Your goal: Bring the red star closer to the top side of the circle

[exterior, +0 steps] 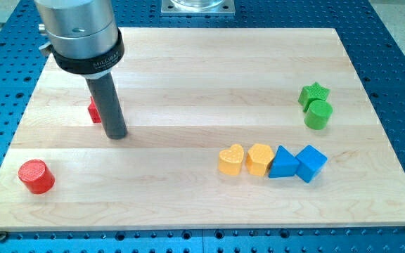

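You have most of the job left, I judge: the red star [93, 110] sits at the left of the frame, mostly hidden behind the rod, well apart from the red circle [36, 176] in the lower left corner of the worktop [188, 70]. My tip [116, 135] (there is no hand here, so nothing opens, closes or holds) rests just right of the star, seemingly touching it. The star must go down-left to near the circle's top side.
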Available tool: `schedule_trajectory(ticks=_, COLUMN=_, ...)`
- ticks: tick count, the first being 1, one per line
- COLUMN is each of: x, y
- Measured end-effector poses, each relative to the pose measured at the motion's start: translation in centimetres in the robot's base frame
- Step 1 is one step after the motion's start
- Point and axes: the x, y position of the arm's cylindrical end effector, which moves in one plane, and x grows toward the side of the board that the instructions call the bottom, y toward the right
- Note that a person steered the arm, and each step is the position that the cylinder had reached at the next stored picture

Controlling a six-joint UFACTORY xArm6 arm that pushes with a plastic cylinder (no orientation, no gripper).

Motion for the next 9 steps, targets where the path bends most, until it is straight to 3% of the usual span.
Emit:
schedule_trajectory(ticks=1, x=-0.9, y=0.0)
schedule_trajectory(ticks=2, x=-3.8, y=4.0)
schedule_trajectory(ticks=3, x=-8.5, y=3.6)
schedule_trajectory(ticks=4, x=-4.8, y=-1.0)
schedule_trajectory(ticks=5, x=-0.9, y=-1.2)
schedule_trajectory(ticks=6, x=-3.1, y=-1.1)
schedule_trajectory(ticks=8, x=0.7, y=-8.6)
schedule_trajectory(ticks=9, x=0.7, y=-8.7)
